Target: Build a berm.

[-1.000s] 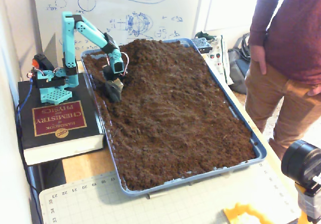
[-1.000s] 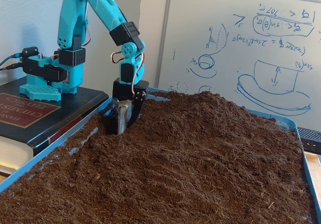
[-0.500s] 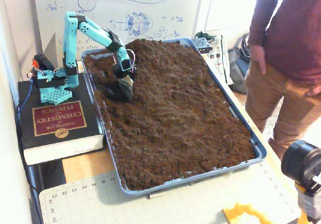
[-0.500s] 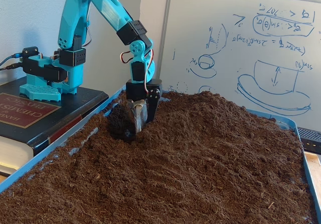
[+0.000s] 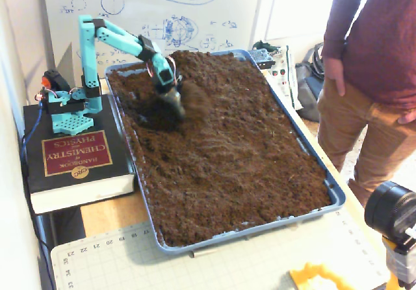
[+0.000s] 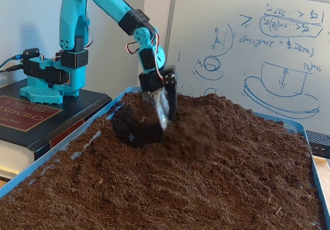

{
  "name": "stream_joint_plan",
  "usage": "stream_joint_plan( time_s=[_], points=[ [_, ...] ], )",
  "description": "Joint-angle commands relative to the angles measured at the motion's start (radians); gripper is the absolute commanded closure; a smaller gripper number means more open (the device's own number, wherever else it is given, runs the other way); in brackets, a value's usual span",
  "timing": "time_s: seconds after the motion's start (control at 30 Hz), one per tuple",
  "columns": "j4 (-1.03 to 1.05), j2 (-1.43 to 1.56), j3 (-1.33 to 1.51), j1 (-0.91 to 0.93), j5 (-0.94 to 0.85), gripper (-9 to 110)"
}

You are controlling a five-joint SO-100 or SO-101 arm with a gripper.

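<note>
My teal arm reaches from its base (image 5: 65, 105) into the blue tray (image 5: 312, 163) of dark-brown soil. The gripper (image 5: 173, 101) (image 6: 166, 112) hangs tip-down just above the bed, its silvery blade and black finger close together, holding nothing. A blurred clump of loose soil (image 5: 195, 98) (image 6: 188, 134) is sliding off it to the right in both fixed views. To its left lies a dark scooped hollow (image 5: 153, 116) (image 6: 131, 129). The berm (image 5: 205, 65) (image 6: 232, 114) is a low raised heap at the tray's far end, right beside the gripper.
The arm's base stands on a thick chemistry handbook (image 5: 71, 157) left of the tray. A whiteboard (image 6: 258, 44) backs the scene. A person (image 5: 377, 56) stands at the tray's right side. A cutting mat (image 5: 214, 264) and a black camera (image 5: 390, 212) sit in front.
The gripper dug into the soil at the tray's left side, then lifted and swept right toward the raised heap, dragging a clump along and leaving a dark hollow behind.
</note>
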Motion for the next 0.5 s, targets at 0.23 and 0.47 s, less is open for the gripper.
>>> stream_joint_plan(
  time_s=[0.23, 0.47],
  points=[
    [-0.028, 0.262, 0.103, 0.009, 0.009, 101],
    [-0.028, 0.555, 0.460, 0.015, 0.008, 101]
  ],
)
